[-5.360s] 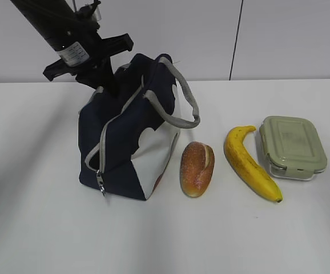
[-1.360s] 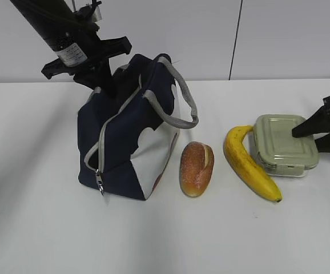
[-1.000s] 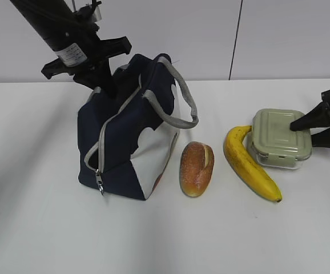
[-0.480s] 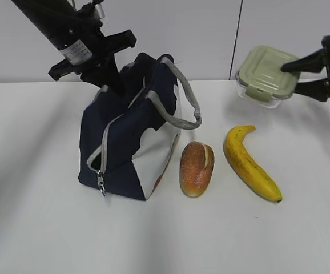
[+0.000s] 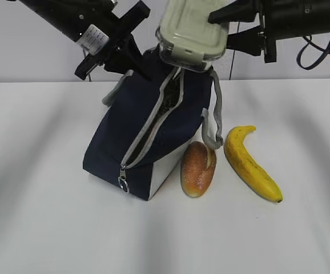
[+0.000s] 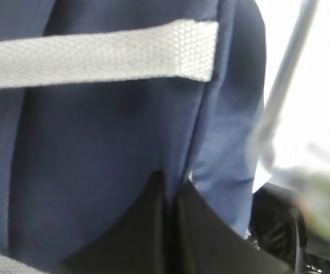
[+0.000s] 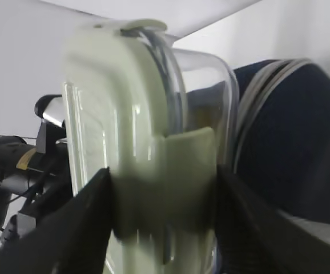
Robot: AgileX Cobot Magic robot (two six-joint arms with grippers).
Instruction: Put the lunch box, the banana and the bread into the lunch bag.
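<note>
The right gripper [image 5: 225, 27] is clamped on the lunch box [image 5: 192, 31], its two black fingers [image 7: 76, 228] pressing the lid side and the clear base side at one short end, so the jaws stand about half apart with the box filling the gap. The box hangs in the air, tilted, directly above the gaping zipper mouth of the lunch bag [image 5: 148, 131], its lower edge just over the bag's top rim. The right arm reaches in horizontally from the upper right of the exterior view, its wrist level with the box. The left gripper [image 5: 132, 57] is pinched tight on the navy fabric at the bag's upper rim; in the left wrist view its closed fingertips [image 6: 165, 228] meet on a fold of cloth below a grey strap handle [image 6: 96, 54]. The left arm slants down from the upper left. The bag leans, zipper pull [image 5: 123, 181] low at its front corner. The bread [image 5: 198, 168] lies on the white table [image 5: 39, 217] touching the bag's white side, and the banana [image 5: 249, 163] lies just beside it to the right.
</note>
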